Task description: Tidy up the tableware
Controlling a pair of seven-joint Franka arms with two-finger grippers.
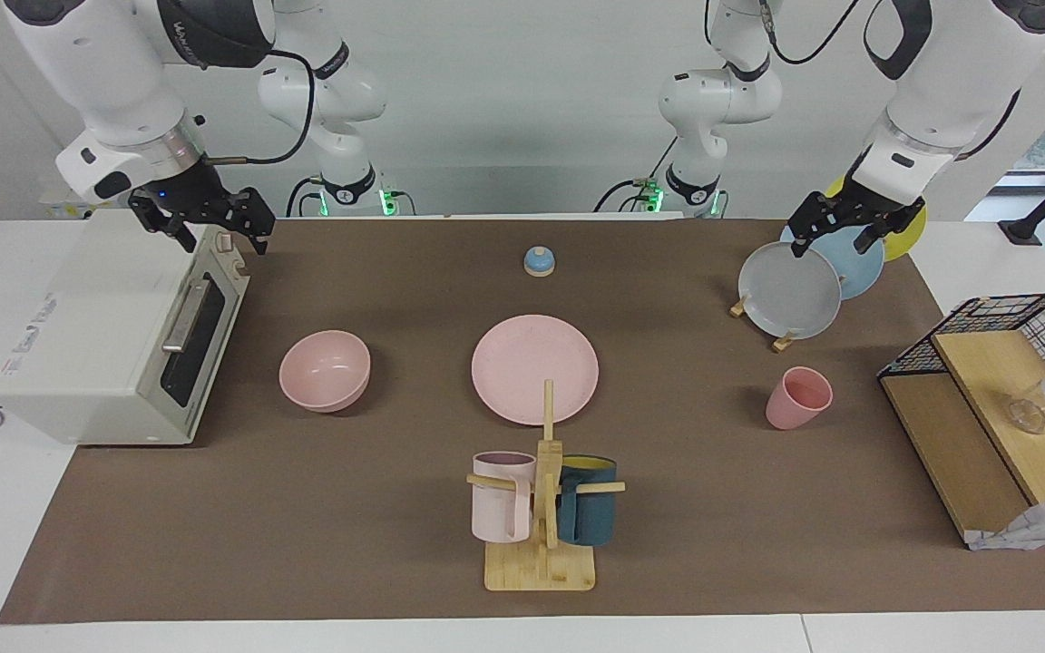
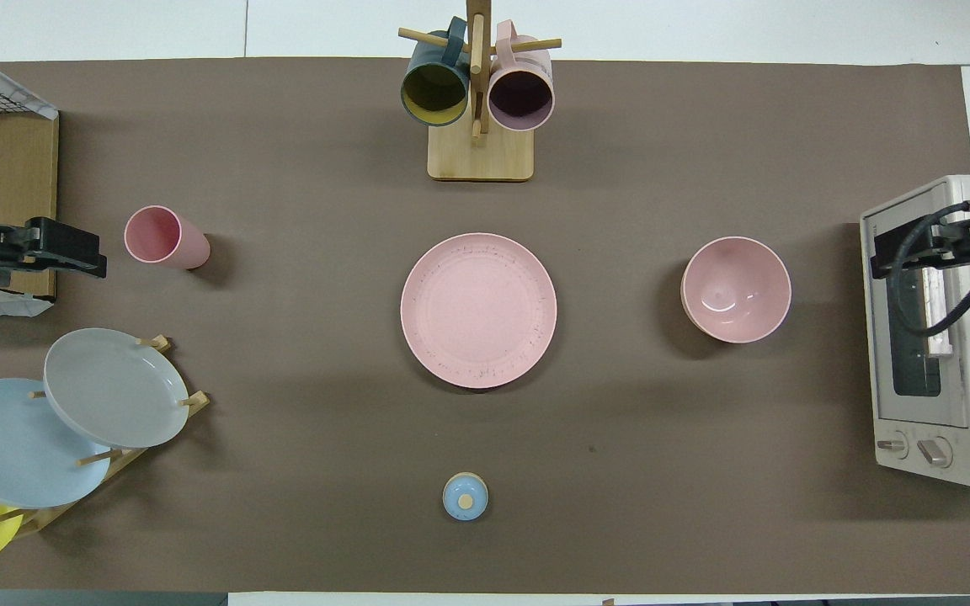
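At mat centre: flat round pink plate (image 1: 534, 367) | left tool (image 1: 838, 231), right tool (image 1: 205, 222): both spread

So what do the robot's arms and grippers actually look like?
Both arms are glossy white with rounded segments, dark grey joint bands and small lettering on the links. Black cables loop along each arm, and the bases glow green. The left gripper and the right gripper are black two-finger units on white wrists; a silver ring sits above the right one. No sleeves.
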